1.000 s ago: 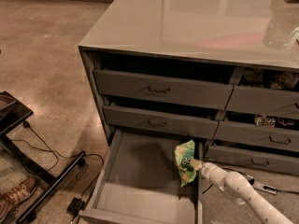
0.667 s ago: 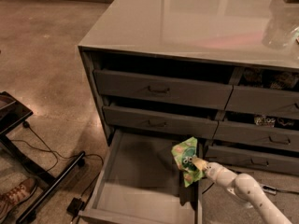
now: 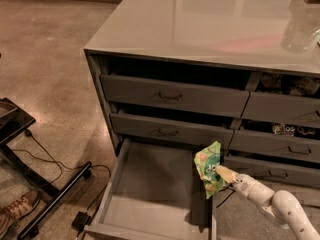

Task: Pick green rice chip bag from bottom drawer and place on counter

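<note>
My gripper [image 3: 220,172]: low at the right of the camera view, by the right wall of the open drawer, at the end of my white arm [image 3: 280,209], which comes in from the lower right corner and is cut off there.
My fingers: clamped on the bag's right edge. Only one tan finger [image 3: 226,174] shows; the other is hidden behind the pouch.
Green rice chip bag [image 3: 208,165]: in my grip, crumpled and upright, lifted clear of the drawer floor and hanging over the drawer's right side. Its lettering is too small to read.
Bottom drawer [image 3: 145,184]: pulled well out, with a bare grey floor. Its front edge runs off the bottom of the view, and the bag's shadow darkens the right inner corner.
Counter [image 3: 200,19]: glossy grey top, well above the bag, with its far and right parts cut off.
Clear object [image 3: 300,31]: on the counter's right edge, blurred. I cannot tell what it is.
Upper drawers [image 3: 170,96]: two handled fronts, pushed in.
Right-stack drawers [image 3: 280,106]: partly cut off, with dark packages [image 3: 290,84] showing in the gaps.
Floor, left: black stand [image 3: 30,174], cables [image 3: 45,159] and a shoe [image 3: 15,211], cropped at the edge.
</note>
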Robot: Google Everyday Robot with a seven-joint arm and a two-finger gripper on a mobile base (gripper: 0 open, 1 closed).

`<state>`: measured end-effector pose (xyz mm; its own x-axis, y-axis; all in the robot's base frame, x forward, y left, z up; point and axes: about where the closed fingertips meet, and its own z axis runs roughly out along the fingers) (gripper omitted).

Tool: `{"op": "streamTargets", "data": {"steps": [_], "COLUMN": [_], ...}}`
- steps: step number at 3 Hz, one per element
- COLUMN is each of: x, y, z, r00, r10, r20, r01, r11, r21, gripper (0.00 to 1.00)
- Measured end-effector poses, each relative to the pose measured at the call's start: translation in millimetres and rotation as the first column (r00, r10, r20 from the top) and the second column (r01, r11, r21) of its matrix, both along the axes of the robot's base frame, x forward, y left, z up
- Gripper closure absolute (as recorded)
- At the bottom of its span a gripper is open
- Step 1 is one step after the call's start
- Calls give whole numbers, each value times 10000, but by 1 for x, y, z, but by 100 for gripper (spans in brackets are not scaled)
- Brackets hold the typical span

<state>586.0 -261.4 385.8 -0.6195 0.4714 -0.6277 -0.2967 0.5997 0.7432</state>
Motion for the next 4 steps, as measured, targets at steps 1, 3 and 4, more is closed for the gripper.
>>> {"op": "streamTargets", "data": {"steps": [1, 3, 4], "x": [-12, -14, -25], "y": [2, 12, 50], "z": [24, 30, 56], "r00": [9974, 9950, 9763], "r10": [616, 880, 1939], "r20": [363, 475, 963], "r01": [-632, -903, -2020], "r11": [9969, 9946, 9759], "r21": [459, 501, 825], "gripper": [100, 100, 100]}}
